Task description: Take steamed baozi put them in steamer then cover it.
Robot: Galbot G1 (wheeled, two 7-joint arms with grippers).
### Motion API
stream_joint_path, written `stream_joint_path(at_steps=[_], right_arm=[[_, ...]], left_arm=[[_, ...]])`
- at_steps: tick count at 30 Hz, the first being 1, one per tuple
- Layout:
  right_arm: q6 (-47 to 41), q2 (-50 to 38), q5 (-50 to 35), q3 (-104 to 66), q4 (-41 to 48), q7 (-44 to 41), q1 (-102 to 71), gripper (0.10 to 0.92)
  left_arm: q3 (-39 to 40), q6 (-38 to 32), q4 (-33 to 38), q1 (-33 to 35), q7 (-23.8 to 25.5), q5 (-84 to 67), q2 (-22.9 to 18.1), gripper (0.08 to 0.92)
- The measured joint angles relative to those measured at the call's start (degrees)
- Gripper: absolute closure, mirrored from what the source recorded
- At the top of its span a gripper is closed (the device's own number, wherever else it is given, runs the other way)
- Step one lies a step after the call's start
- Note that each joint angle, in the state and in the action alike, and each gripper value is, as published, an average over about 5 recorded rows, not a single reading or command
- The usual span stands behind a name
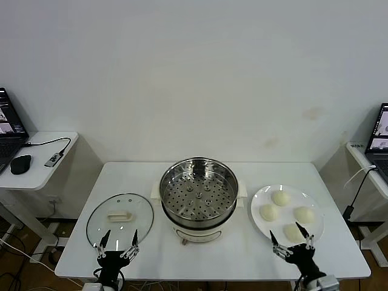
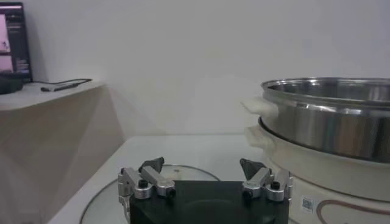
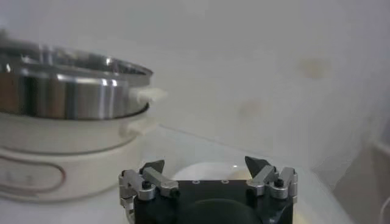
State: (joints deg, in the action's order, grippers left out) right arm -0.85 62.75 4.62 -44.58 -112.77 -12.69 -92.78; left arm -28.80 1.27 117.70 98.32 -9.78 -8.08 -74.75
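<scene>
Both our left tool (image 1: 119, 240) and right tool (image 1: 292, 239) gape wide, empty. Four buns (image 1: 280, 197) wait on the plate (image 1: 257, 206) beside the steamer (image 1: 198, 193); squeezing hard could dent them.

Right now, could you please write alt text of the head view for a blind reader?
An empty steel steamer stands mid-table, its glass lid lying to its left and a white plate with four baozi to its right. The left claw and right claw, both open, wait at the near edge.
</scene>
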Motion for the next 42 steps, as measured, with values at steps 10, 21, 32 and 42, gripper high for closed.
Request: stream_joint_path(at_steps=[10, 21, 32, 42], right_arm=[[-5.3, -14.0, 9.6, 0.7, 5.2, -12.3, 10.6, 0.203], [-6.6, -29.5, 12.1, 17.1, 16.7, -32.4, 33.4, 0.203], [-3.3, -32.4, 11.8, 45.6, 31.8, -46.9, 62.5, 0.203], [0.1, -26.9, 13.2, 63.0, 44.3, -51.7, 78.6, 0.203]], left_arm=[[0.4, 1.9, 0.3, -0.1, 0.3, 6.2, 0.1, 0.177], [0.1, 3.6, 1.0, -0.3, -0.1, 11.3, 0.7, 0.177], [-1.0, 3.8, 1.3, 0.0, -0.7, 14.2, 0.8, 0.177], [-1.6, 3.8, 1.1, 0.0, -0.9, 15.5, 0.8, 0.177]])
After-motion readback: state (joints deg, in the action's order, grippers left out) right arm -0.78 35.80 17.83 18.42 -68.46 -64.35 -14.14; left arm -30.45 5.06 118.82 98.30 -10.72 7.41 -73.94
